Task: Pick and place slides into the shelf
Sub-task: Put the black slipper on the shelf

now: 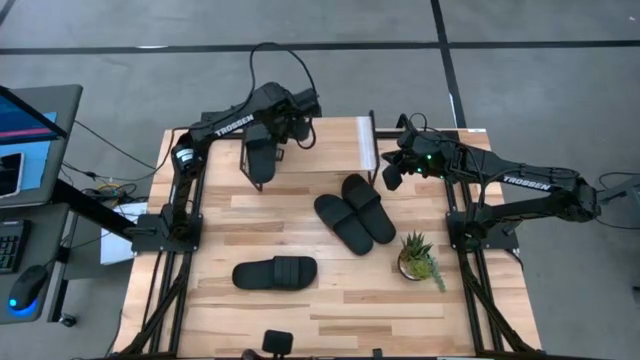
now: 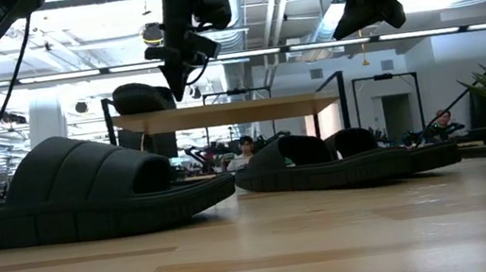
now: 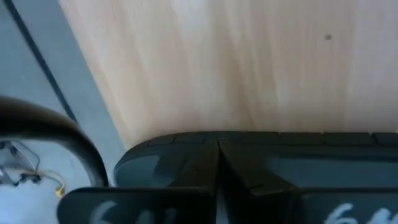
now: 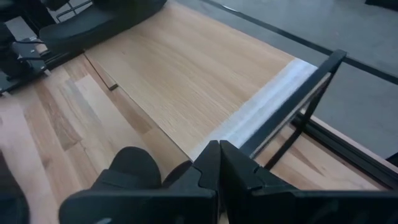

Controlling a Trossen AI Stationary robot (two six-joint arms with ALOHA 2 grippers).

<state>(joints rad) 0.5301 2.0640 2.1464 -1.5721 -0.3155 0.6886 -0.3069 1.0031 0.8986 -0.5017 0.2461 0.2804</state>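
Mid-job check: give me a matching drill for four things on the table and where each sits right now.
1. lone slide
2. pair of slides
3. slide on the shelf
4. potted plant

a. on the light plank top, below the left gripper
b. side by side at the table's middle
c. by the right arm's base
d. alone near the front edge

Pairs: 1-d, 2-b, 3-a, 4-c

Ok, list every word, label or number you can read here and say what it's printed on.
"TROSSEN": white letters on the left arm.
"TROSSEN": white letters on the right arm.
White marks on the left gripper, seen by its wrist camera: too blurred to read.
Nothing readable on the slides or shelf.
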